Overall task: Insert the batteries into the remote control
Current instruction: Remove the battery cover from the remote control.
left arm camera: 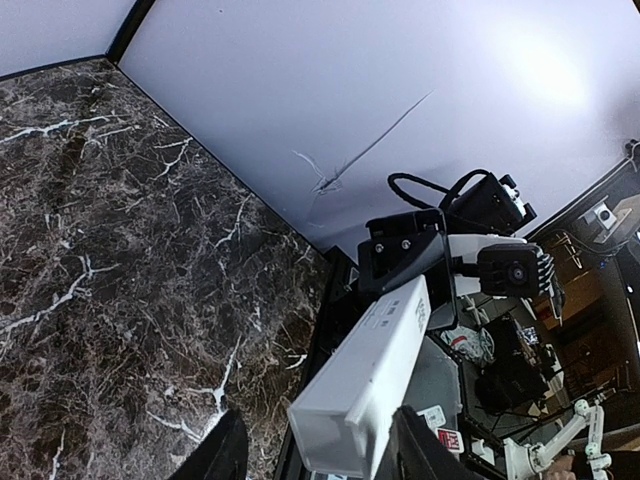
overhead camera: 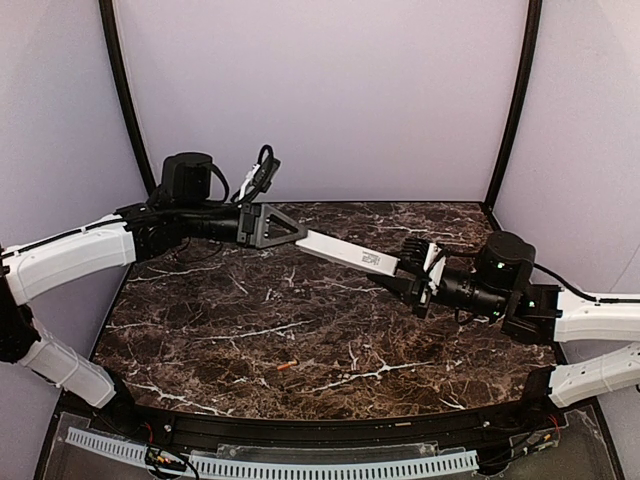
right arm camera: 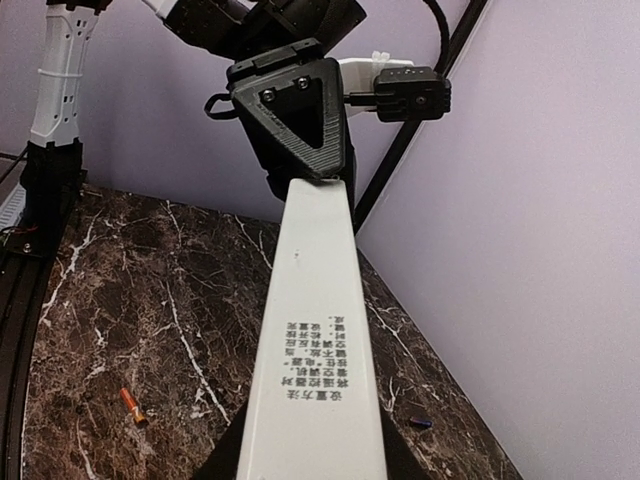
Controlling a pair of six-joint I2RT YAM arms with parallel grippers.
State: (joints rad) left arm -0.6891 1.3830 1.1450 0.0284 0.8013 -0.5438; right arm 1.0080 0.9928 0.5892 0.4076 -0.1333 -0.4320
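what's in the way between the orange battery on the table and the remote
Nothing visible: the orange battery lies in the open on the marble table, and the remote control is up in the air, right gripper clamped on one end, left gripper around the other.

In the top view, both ends of the remote control point(overhead camera: 350, 257) were covered by the left gripper point(overhead camera: 298, 238) and the right gripper point(overhead camera: 410, 270). Whether the left jaws pressed on it could not be determined. The left fingers point(left arm camera: 225, 455) and right fingers point(right arm camera: 228, 465) were cut off by the bottom edge. The battery point(overhead camera: 286, 366) was too small to show markings. A small dark object point(right arm camera: 420, 422) could not be identified.
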